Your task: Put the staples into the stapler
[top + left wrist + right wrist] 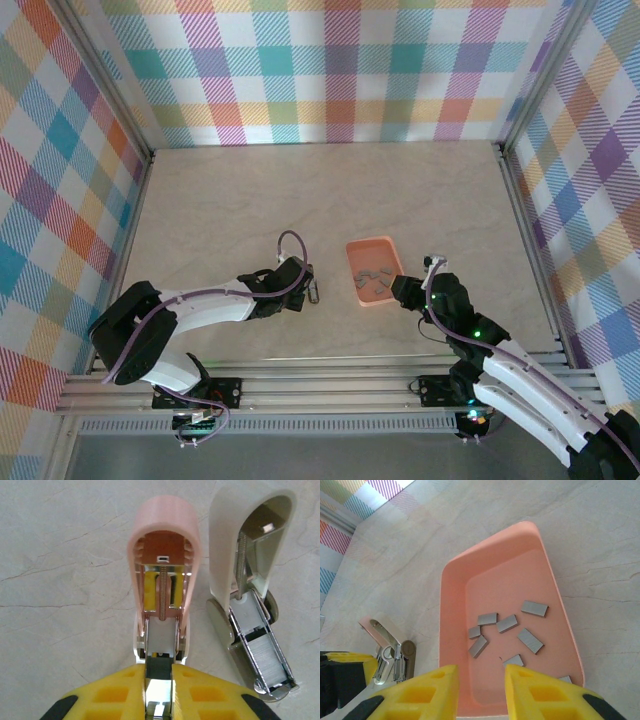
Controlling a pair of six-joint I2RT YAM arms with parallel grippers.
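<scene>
The stapler (257, 647) lies open on the table, its whitish top swung up and a grey strip in its metal channel. Just left of it stands a white-and-pink mini stapler (162, 555), also open. My left gripper (159, 675) is shut on the near end of its base. Several grey staples (507, 623) lie loose in the salmon-orange tray (452, 605). My right gripper (481, 672) hangs open over the tray's near end with nothing between its fingers. From above, the left gripper (308, 290) is left of the tray (351, 268) and the right gripper (402, 291) is at its near right corner.
Both staplers (395, 655) sit on the table left of the tray, next to the left gripper's yellow finger (342, 662). Plaid walls enclose the marbled table on three sides, and an aluminium rail (330, 385) runs along its near edge.
</scene>
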